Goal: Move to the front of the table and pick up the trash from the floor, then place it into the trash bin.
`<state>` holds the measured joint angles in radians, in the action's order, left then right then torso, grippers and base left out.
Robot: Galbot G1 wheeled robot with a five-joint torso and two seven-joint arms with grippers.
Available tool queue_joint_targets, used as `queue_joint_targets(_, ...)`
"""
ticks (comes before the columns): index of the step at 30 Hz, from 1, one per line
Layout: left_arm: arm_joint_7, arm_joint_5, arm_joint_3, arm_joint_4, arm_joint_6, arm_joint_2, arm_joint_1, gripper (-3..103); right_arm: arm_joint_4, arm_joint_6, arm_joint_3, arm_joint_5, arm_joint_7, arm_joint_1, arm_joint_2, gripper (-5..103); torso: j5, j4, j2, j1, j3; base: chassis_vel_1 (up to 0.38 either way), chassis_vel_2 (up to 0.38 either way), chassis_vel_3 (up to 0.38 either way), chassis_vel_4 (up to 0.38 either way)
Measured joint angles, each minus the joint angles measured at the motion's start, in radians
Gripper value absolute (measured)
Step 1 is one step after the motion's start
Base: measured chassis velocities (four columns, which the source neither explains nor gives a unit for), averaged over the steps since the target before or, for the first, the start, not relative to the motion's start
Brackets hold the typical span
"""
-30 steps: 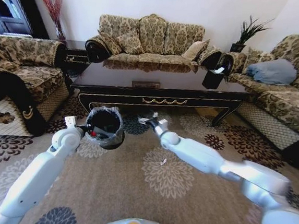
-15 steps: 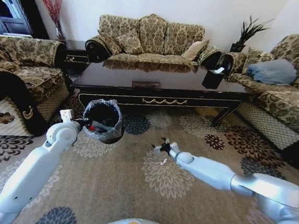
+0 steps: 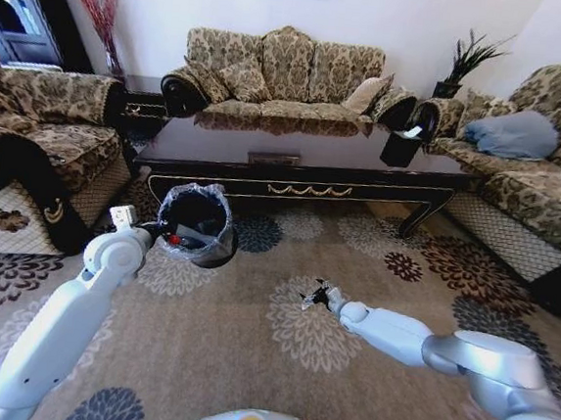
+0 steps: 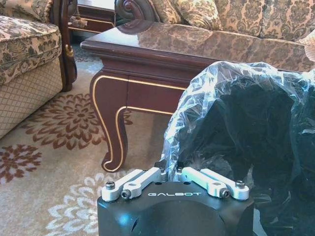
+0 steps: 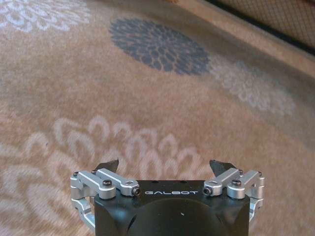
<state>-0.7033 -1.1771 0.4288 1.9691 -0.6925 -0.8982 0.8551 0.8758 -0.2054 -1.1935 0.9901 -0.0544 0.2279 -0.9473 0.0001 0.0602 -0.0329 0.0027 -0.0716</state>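
Note:
My left gripper is shut on the rim of the trash bin, a small black bucket lined with a crinkly clear bag, and holds it tilted above the floor in front of the table. The left wrist view shows the fingers pinching the bag-lined rim of the trash bin. Something red lies inside the bin. My right gripper is down at the carpet on a cream medallion, open, right beside a small white scrap of trash. In the right wrist view the right gripper has only carpet between its fingertips.
Patterned sofas stand at the left, behind the table and at the right. A dark tissue box sits on the table's right end. A curved table leg is close to the bin. Open carpet stretches around my right arm.
My right arm has swung from beside the bin down and back to the carpet by the white scrap. The left arm has shifted the bin slightly up.

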Motion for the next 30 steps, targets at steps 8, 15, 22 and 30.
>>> queue_joint_targets(8, 0.004, 0.022, -0.008, -0.003, 0.002, -0.002, -0.003, 2, 0.09, 0.151, 0.093, 0.266, -0.259, 0.063, -0.034, 100, 0.0001, -0.0005, 0.0, 0.0, 0.0, 0.0, 0.0, 0.0, 0.0)
queue_joint_targets(15, 0.009, 0.036, -0.007, -0.008, 0.004, -0.003, 0.004, 2, 0.1, 0.236, 0.132, 0.324, -0.407, 0.092, -0.09, 100, -0.0002, -0.0003, 0.0, 0.0, 0.0, 0.0, 0.0, 0.0, 0.0)
queue_joint_targets(22, 0.014, 0.045, -0.004, -0.016, 0.007, 0.007, 0.006, 2, 0.084, 0.272, 0.16, 0.318, -0.449, 0.134, -0.126, 100, -0.0002, -0.0003, 0.0, 0.0, 0.0, 0.0, 0.0, 0.0, 0.0)
queue_joint_targets(30, 0.015, 0.044, -0.008, -0.017, 0.007, 0.009, -0.001, 2, 0.072, 0.27, 0.181, 0.293, -0.439, 0.15, -0.127, 88, -0.0001, -0.0003, 0.0, 0.0, 0.0, 0.0, 0.0, 0.0, 0.0)
